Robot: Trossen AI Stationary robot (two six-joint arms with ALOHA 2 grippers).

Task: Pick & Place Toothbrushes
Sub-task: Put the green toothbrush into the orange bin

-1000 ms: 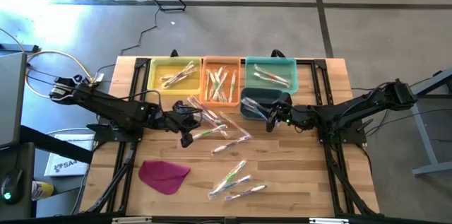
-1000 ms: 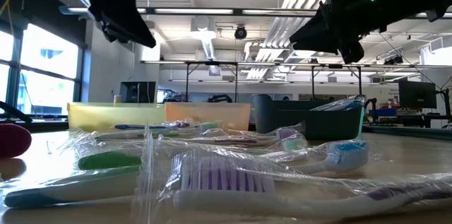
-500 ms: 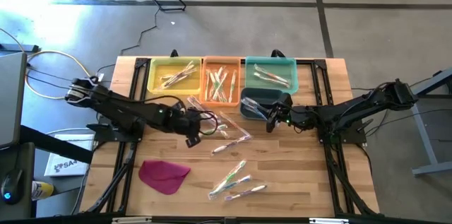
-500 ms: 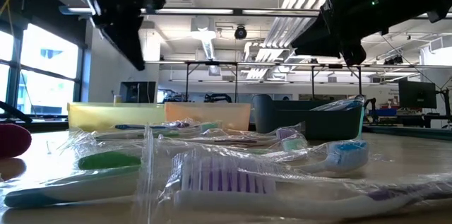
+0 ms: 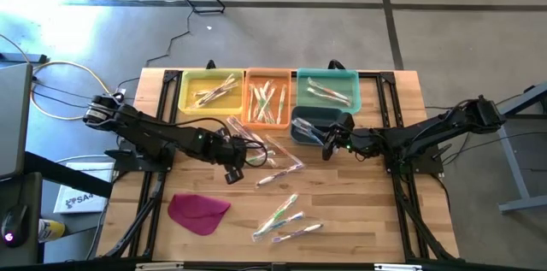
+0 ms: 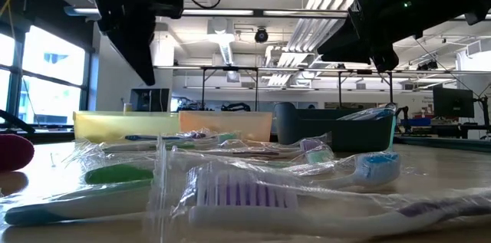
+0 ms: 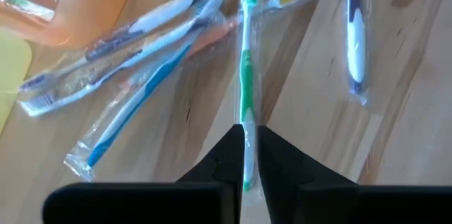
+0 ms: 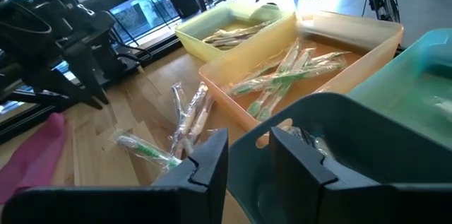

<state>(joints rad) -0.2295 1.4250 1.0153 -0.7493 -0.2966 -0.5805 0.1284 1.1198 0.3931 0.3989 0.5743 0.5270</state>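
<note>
My closed left pincer is empty above a green wrapped toothbrush (image 7: pixel 245 75) near the orange plastic bin (image 5: pixel 267 97); bins partly filled, several toothbrushes (image 5: pixel 285 218) wait on the counter (image 5: pixel 359 211).

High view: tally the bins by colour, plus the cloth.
Yellow bin: 1
Orange bin: 1
Teal bin: 1
Dark bin: 1
Magenta cloth: 1
Total: 5
</note>
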